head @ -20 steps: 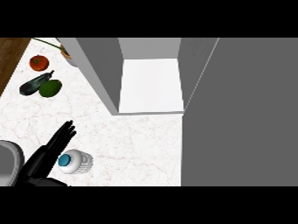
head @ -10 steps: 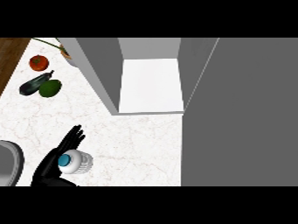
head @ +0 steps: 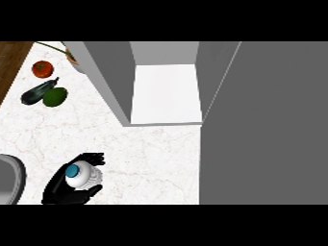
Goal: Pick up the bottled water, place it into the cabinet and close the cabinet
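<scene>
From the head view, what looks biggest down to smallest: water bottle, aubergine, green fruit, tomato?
Largest: the bottled water and the aubergine, about alike; the bottle's top is nearer the camera, so unsure.
Then the green fruit.
Smallest: the tomato, slightly.

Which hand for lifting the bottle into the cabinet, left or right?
Left. The left hand is curled round the bottle, which sits below and left of the open cabinet; the right hand is not in view.
</scene>
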### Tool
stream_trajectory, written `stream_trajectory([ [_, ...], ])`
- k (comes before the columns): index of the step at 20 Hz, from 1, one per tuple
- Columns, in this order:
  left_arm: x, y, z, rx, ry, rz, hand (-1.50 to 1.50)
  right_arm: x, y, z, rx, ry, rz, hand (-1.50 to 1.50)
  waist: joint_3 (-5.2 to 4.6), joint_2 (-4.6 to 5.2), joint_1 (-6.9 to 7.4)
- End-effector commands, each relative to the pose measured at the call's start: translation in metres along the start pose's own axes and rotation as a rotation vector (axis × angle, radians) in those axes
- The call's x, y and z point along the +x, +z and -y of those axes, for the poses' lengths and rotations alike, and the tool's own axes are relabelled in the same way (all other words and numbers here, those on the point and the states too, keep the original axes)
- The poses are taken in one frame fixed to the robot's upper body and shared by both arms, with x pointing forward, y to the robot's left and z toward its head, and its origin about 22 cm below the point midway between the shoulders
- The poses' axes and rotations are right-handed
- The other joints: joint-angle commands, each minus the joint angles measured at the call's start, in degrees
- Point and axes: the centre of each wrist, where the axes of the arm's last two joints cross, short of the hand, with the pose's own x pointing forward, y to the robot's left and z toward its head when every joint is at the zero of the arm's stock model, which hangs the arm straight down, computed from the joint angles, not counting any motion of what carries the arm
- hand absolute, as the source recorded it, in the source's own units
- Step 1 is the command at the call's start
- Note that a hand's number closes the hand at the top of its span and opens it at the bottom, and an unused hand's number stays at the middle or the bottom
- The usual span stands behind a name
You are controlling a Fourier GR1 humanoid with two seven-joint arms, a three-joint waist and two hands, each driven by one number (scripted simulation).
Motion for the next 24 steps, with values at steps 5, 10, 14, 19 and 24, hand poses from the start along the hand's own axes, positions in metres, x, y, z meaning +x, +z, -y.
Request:
stream_trajectory([
  [5, -0.002, -0.018, 0.000, -0.062, 0.199, 0.060, 1.50, 0.038, -0.001, -0.027, 0.022, -0.033, 0.104, -1.50, -0.02, 0.01, -0.16],
  [10, -0.005, -0.010, 0.006, -0.021, 0.152, 0.149, 1.50, 0.038, 0.004, -0.006, 0.013, -0.012, 0.085, -1.50, 0.08, -0.07, 0.85],
  [14, 0.015, -0.014, -0.023, 0.305, 0.148, 0.278, 1.50, 0.031, 0.008, -0.018, 0.026, -0.023, 0.096, -1.50, -0.08, -0.02, -0.07],
  [19, 0.022, -0.019, -0.025, 0.381, 0.079, 0.367, 1.50, 0.035, 0.003, -0.015, 0.012, -0.017, 0.089, -1.50, 0.09, -0.01, 1.11],
  [24, 0.045, -0.036, -0.024, 0.319, 0.066, 0.326, 1.50, 0.046, 0.005, -0.020, 0.015, -0.027, 0.075, -1.50, 0.16, -0.15, 1.27],
])
